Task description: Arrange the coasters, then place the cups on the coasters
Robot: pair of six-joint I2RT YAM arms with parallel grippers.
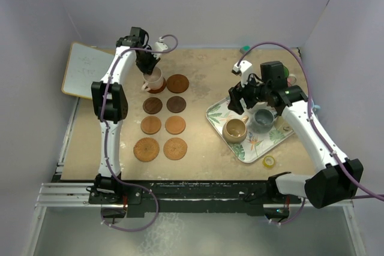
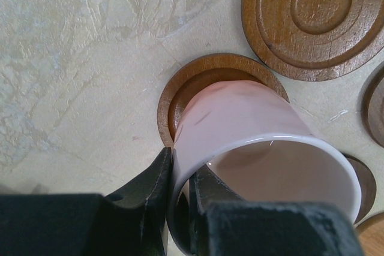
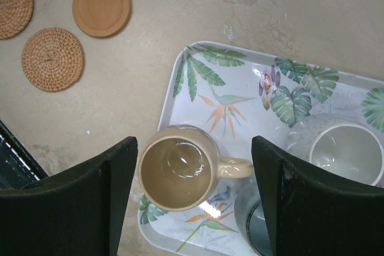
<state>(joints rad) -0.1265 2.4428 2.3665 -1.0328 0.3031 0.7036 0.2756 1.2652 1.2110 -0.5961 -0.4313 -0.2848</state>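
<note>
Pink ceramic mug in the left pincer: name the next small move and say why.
Probably open the left pincer and let go. It pinches the wall of the pink ceramic mug, whose base appears to sit centred on the dark brown ringed wooden coaster; whether it rests fully flat I cannot tell.

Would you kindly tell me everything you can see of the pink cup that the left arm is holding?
The pink cup is a pale, glossy mug that looks ceramic. It is empty and open end up, with a small handle seen from above. The left gripper is shut on its wall, one finger outside and one inside the rim. The cup sits over a dark brown ringed coaster, the farthest one in the left column; whether its base rests fully is unclear.
</note>
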